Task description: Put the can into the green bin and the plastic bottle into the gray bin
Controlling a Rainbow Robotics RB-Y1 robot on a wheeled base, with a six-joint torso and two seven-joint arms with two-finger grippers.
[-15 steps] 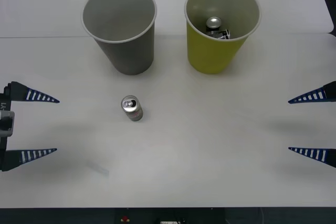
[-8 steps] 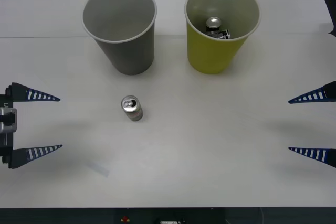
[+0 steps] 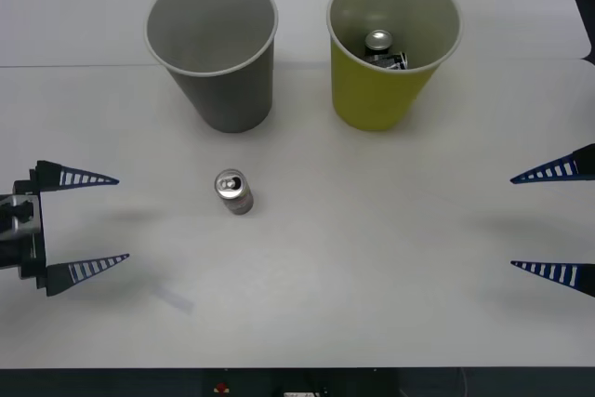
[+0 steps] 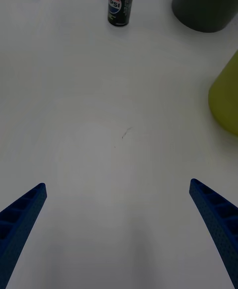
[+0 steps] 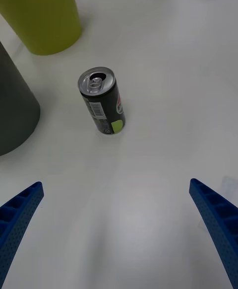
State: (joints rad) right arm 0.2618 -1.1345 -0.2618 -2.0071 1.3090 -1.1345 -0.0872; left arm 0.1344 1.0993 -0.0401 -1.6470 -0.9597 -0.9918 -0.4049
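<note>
Change: left gripper (image 3: 88,224) edges nearer the Pepsi can (image 3: 232,191), spread wide.
Right gripper (image 3: 555,220): parked, spread, far from can.
Meaning: pickup approach; green bin (image 3: 390,53) awaits.

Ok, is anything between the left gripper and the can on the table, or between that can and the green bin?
Nothing visible blocks either path. Bare table lies between the open left gripper and the upright can. The gray bin stands behind the can, left of the line to the green bin.

Lab-like setup: bare white table (image 3: 372,304).
</note>
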